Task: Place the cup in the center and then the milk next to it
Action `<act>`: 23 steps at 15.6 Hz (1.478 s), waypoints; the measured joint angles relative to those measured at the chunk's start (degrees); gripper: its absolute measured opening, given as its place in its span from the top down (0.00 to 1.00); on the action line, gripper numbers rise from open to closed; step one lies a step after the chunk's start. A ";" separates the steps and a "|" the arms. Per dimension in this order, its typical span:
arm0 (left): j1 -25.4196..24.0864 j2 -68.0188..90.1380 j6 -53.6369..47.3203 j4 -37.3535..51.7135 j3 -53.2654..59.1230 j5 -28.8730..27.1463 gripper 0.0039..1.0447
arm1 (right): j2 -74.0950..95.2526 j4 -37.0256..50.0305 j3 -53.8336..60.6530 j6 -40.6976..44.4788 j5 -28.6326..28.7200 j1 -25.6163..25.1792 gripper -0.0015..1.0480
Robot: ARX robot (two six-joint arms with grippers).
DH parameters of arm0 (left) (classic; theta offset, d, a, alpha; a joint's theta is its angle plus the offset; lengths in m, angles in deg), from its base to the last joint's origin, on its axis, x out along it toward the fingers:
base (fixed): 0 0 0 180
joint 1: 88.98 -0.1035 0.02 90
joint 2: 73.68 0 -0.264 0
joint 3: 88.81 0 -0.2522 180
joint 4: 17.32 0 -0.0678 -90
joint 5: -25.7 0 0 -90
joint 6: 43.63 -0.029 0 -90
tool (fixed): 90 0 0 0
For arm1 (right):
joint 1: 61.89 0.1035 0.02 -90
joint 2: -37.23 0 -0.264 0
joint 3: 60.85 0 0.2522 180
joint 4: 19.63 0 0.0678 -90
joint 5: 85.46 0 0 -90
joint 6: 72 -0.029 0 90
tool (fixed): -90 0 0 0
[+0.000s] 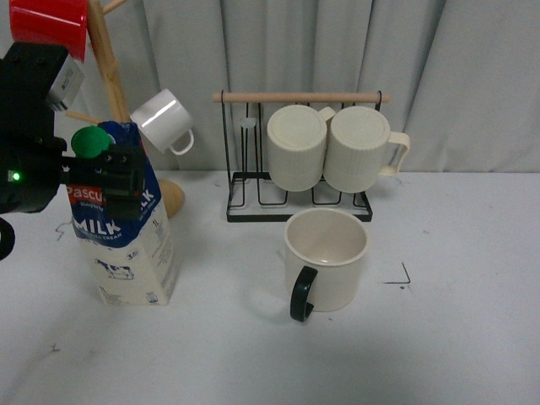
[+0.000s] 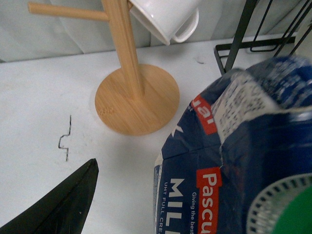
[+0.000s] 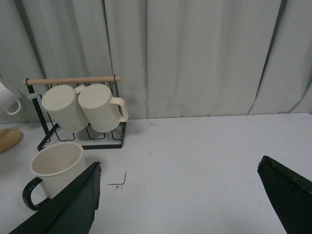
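Left gripper, spread wide, sits at the top of the tall blue-and-white milk carton; wooden mug tree stands close behind.

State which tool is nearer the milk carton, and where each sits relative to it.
Left. The left tool is at the milk carton's top, beside the green cap. The right tool hangs open over bare table, beyond the cup from the carton.

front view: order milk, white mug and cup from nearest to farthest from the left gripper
1. Milk: on the left, right at the left gripper.
2. White mug: hanging just behind, slightly to the right.
3. Cup: in the centre, farthest.
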 joint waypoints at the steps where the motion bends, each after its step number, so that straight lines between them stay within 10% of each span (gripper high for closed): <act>1: 0.02 0.81 0.44 0.55 0.31 -0.35 0.06 | 0.00 0.00 0.00 0.00 0.00 0.00 0.06; 11: 2.36 0.37 0.94 0.37 1.18 -2.47 0.89 | 0.00 0.00 0.00 0.00 0.00 0.00 0.06; 23: 18.58 5.22 4.50 -0.98 -6.64 -9.73 0.91 | 0.00 0.00 0.00 0.00 0.00 0.00 0.06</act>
